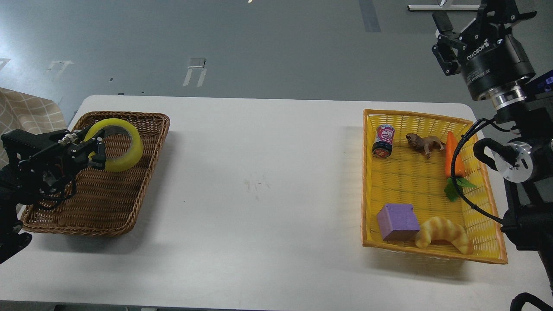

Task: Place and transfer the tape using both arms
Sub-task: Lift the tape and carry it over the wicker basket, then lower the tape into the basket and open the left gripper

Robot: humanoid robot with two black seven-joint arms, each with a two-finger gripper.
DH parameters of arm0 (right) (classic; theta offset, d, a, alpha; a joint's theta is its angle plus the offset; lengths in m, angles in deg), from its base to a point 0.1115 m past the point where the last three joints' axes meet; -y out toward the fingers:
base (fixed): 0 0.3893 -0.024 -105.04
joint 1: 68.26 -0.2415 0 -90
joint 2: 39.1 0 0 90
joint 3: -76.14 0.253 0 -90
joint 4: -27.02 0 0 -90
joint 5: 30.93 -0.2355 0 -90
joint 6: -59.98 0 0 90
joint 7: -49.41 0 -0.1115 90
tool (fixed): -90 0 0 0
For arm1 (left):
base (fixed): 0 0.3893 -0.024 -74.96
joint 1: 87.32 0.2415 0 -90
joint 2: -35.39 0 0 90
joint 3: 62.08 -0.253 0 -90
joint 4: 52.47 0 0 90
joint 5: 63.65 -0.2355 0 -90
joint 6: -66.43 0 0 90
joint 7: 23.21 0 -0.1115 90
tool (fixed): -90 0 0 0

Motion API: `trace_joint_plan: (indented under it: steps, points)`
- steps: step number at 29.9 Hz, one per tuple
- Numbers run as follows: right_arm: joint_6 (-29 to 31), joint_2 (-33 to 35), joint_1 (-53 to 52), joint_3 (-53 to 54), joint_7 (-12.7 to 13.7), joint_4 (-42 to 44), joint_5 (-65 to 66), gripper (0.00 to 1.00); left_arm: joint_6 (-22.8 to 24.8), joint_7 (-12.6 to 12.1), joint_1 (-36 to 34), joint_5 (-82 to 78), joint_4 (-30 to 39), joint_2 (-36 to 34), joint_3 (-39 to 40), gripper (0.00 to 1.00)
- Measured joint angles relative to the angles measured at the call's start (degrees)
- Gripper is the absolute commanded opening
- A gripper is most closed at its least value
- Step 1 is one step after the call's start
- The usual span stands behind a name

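Observation:
The yellow tape roll (123, 149) is held on edge by my left gripper (96, 151), which is shut on its left rim, over the far part of the brown wicker basket (129, 207) at the table's left. I cannot tell whether the roll touches the basket floor. My right gripper (449, 39) is raised high at the upper right, beyond the table's far edge, above the yellow basket (367, 181); its fingers stand apart and hold nothing.
The yellow basket holds a small can (383, 141), a toy lion (424, 143), a carrot (452, 160), a purple cube (397, 222) and a croissant (443, 233). The white table (259, 181) lies between the baskets. A patterned cloth (26, 114) is at far left.

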Motion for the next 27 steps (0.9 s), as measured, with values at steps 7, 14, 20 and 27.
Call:
trace_joint_plan:
  steps: [7, 14, 20, 27]
  points:
    - [0.06, 0.26, 0.75, -0.08, 0.00, -0.01, 0.32, 0.99, -1.53, 4.35, 2.26, 1.36, -2.30, -0.12, 0.06, 0.38]
    - [0.09, 0.75, 1.42, -0.17, 0.00, -0.01, 1.46, 0.99, -2.32, 8.81, 3.40, 4.49, -5.20, -0.12, 0.11, 0.80]
    - [0.09, 0.77, 1.51, -0.17, 0.06, -0.04, 1.96, 0.99, -5.05, 13.65, 3.49, 4.95, -9.67, 0.02, 0.06, 0.94]
    - [0.09, 0.52, 1.82, -0.16, 0.08, -0.15, 1.92, 0.99, -8.99, 15.43, 3.00, 14.68, -12.03, 1.19, 1.31, 0.98]
